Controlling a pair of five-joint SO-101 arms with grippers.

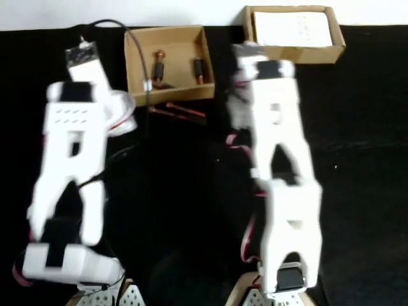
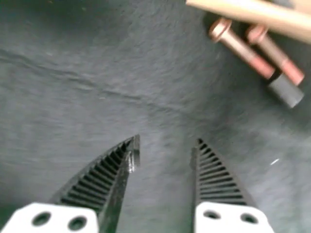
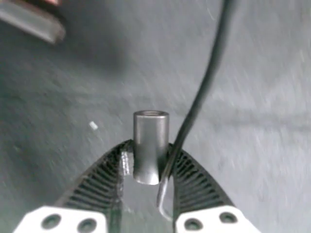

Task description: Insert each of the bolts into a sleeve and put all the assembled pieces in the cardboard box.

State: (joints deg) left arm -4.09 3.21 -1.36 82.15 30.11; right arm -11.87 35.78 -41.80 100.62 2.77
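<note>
My left gripper [image 2: 166,143] hangs open over the black cloth with nothing between its fingers. Ahead of it lie two copper bolts [image 2: 240,48], with a grey sleeve [image 2: 286,92] at their tips, just beside the cardboard box [image 2: 252,12]. My right gripper [image 3: 149,148] is shut on another grey sleeve [image 3: 150,141], which stands up out of the fingers with its open end outward. In the high view the two loose bolts [image 1: 185,111] lie just in front of the cardboard box [image 1: 137,76], which holds three copper-and-dark pieces [image 1: 159,64].
A black cable [image 3: 206,82] runs right past my right gripper's fingers. A second cardboard box [image 1: 294,54] holding a white sheet stands at the back right. Both white arms [image 1: 70,166] [image 1: 280,159] stretch over the black cloth.
</note>
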